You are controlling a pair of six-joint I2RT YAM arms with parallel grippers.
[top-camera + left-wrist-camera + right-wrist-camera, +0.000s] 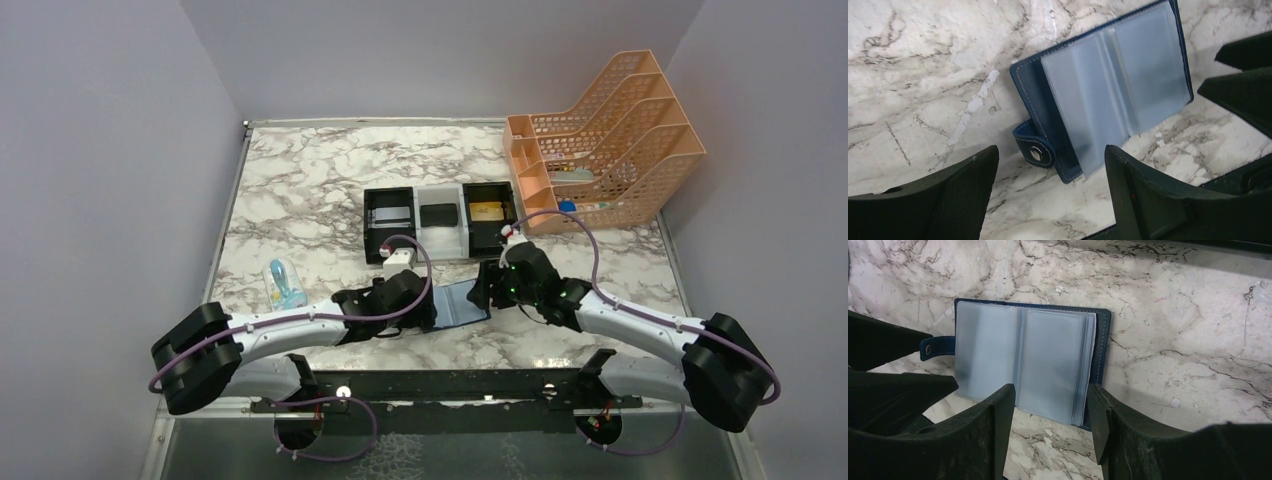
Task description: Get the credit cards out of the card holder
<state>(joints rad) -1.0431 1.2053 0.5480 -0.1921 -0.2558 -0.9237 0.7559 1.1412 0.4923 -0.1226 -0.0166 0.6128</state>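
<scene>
Lying open: one card holder (1108, 90)

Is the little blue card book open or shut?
Open. The card holder lies spread flat on the table, clear pockets facing up, its snap tab unfastened.

Marble table (300, 180) carries open card holder (458, 304), box trays (441, 241), file rack (620, 130)
</scene>
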